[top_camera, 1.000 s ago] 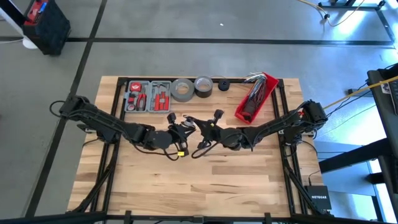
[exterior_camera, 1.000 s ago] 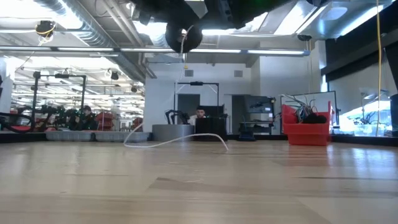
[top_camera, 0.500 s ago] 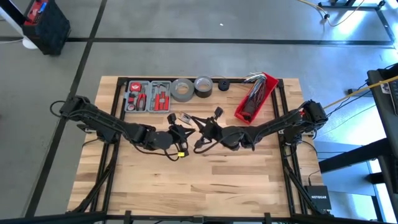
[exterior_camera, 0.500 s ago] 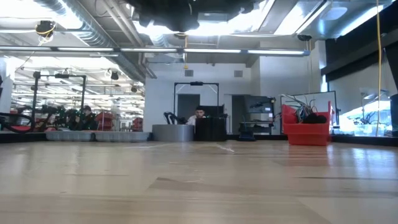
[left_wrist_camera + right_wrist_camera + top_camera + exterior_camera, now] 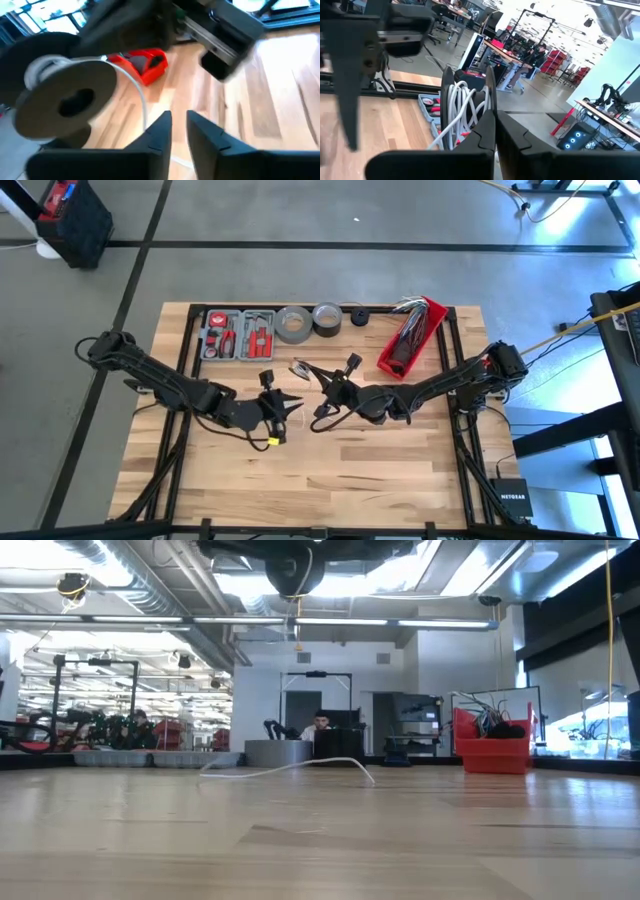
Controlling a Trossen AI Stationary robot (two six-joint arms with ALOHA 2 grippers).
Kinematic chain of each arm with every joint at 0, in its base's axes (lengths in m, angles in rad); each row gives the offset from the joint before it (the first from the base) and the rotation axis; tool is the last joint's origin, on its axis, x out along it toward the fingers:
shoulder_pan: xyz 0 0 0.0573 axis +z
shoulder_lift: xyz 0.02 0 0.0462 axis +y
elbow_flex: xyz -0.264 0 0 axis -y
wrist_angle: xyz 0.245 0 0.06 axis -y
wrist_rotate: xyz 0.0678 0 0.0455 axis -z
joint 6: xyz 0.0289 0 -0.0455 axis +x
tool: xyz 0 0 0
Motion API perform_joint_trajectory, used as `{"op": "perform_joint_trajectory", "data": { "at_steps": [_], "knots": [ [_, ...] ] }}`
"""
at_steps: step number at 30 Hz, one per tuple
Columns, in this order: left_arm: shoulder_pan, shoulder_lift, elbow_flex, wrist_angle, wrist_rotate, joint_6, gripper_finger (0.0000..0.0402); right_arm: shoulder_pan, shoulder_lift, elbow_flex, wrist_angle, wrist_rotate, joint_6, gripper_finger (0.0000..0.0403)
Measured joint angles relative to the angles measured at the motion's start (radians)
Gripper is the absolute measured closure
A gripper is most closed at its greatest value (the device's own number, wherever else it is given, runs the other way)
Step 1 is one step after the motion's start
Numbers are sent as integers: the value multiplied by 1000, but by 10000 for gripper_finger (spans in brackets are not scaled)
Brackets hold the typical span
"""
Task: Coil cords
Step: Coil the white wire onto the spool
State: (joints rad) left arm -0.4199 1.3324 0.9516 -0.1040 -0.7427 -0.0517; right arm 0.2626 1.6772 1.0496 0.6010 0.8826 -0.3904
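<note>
Right gripper (image 5: 495,131): fingers pinched shut on the spool's rim, white cable wound on a black spool sitting just past the fingertips. Left gripper (image 5: 179,131): fingers narrow, parted a little, nothing between them; spool up ahead of them, one white strand trailing down beside the tips. Loose cable end lies on the light wood plank desk (image 5: 320,840). Behind: open workshop, ceiling ducts, red bin (image 5: 492,745), a person seated at a bench.
</note>
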Motion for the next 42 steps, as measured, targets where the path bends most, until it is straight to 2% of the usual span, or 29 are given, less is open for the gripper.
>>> {"op": "perform_joint_trajectory", "data": {
  "at_steps": [4, 8, 11, 15, 23, 27, 33, 35, 42],
  "knots": [
    [-7, 0, 0, -65, 2, -25, 305, 0, 0, 0, 0, 0, 0, 397],
    [48, 26, 0, -71, 0, -42, 282, 0, 0, 0, 0, 0, -1, 397],
    [96, 60, 0, -82, 21, -81, 277, 0, 0, 0, 0, 0, -4, 397],
    [151, 91, 0, -86, 141, -104, 276, 0, 0, 0, -6, 0, -8, 397],
    [193, 103, 0, -112, 205, -143, 277, 0, 0, 0, -24, 0, -8, 397],
    [192, 103, 0, -119, 212, -118, 300, 0, 0, 0, -23, 0, -8, 397],
    [201, 103, 0, -122, 210, -77, 388, 0, 0, 0, -21, 0, -8, 397],
    [200, 103, 0, -123, 192, -70, 393, 0, 0, 0, -19, -2, -8, 397],
    [199, 91, 0, -219, 15, -92, 397, 37, -16, -2, 12, -45, -12, 397]
  ]
}}
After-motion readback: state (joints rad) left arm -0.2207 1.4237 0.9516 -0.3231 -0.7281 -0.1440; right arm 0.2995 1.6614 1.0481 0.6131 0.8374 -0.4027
